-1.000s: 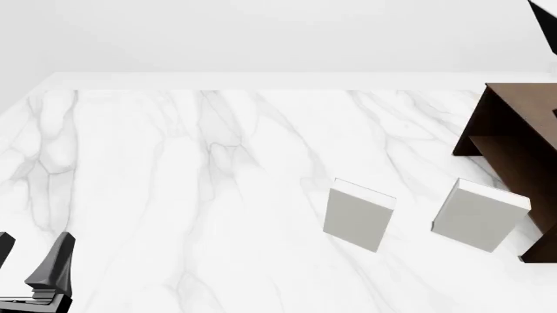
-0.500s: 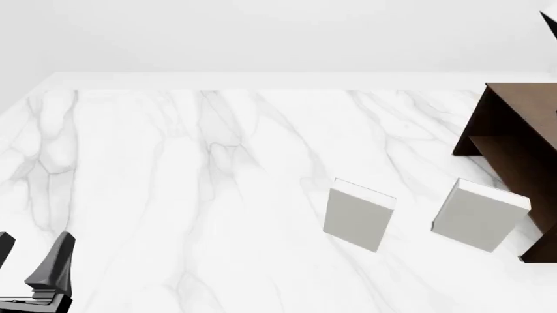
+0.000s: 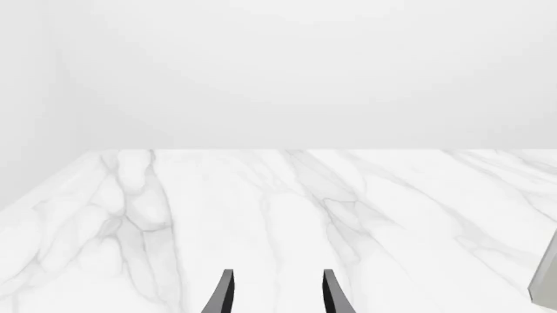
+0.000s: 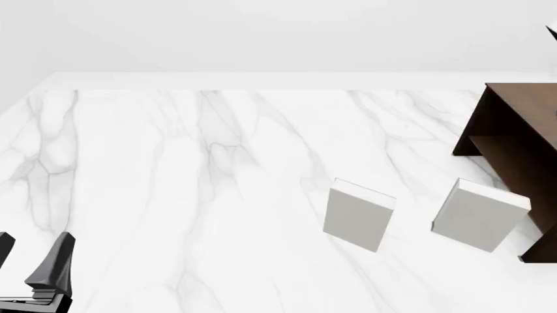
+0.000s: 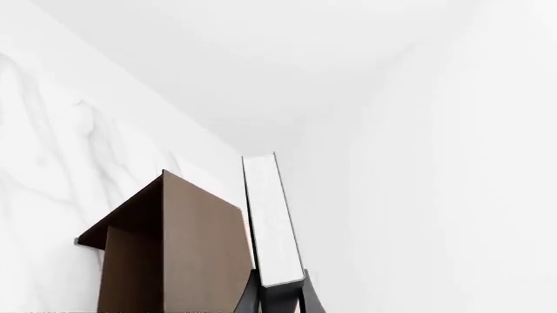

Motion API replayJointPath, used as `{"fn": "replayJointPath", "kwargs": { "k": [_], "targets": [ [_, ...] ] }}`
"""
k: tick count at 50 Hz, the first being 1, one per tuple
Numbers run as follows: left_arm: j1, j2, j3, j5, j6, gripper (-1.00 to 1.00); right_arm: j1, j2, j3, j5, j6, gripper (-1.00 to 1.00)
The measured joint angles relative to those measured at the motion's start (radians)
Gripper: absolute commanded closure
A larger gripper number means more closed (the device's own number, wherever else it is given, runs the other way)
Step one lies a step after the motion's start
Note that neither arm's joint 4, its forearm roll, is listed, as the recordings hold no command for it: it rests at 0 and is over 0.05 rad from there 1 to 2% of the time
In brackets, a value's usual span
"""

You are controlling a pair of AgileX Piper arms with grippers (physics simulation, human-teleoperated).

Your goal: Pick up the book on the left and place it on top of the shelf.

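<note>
**A:** White marble table (image 4: 174, 163) is lying under a blank pale wall, veins running away from the arms. What is sitting on it?

**B:** Two grey-white books, one near centre-right (image 4: 359, 214), the other (image 4: 479, 215) just beside the shelf (image 4: 513, 156), which is standing at the right edge, cut off by the frame. A small dark corner is poking in at the upper right of the front view; too little is showing to name it.

**A:** Left gripper (image 4: 30, 274)?

**B:** Sitting low at the near left corner, well apart from both books. In its wrist view the two fingers (image 3: 224, 297) are standing spread with bare marble between them, touching nothing. A grey sliver (image 3: 546, 283) is showing at that view's edge; cannot tell what it is.

**A:** And the right?

**B:** Right gripper (image 5: 278, 297) is showing only in its own wrist view. Its fingers are pinching the end of the book (image 5: 270, 222), black cover edge and white pages facing the camera, the book running straight out along the fingers.

**A:** Where is the book relative to the shelf?

**B:** Appearing just beside the shelf's brown top and side panel in that view. Whether it is touching the shelf, cannot tell.
</note>
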State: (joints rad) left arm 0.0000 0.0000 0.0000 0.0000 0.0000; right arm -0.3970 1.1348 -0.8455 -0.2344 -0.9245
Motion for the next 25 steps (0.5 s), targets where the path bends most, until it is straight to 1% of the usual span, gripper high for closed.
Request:
{"fn": "replayJointPath", "kwargs": {
  "k": [25],
  "targets": [
    [0.0,0.0,0.0,0.0,0.0,-1.0,-0.045,0.082,-0.008,-0.061,-0.011,1.0]
  ]
}}
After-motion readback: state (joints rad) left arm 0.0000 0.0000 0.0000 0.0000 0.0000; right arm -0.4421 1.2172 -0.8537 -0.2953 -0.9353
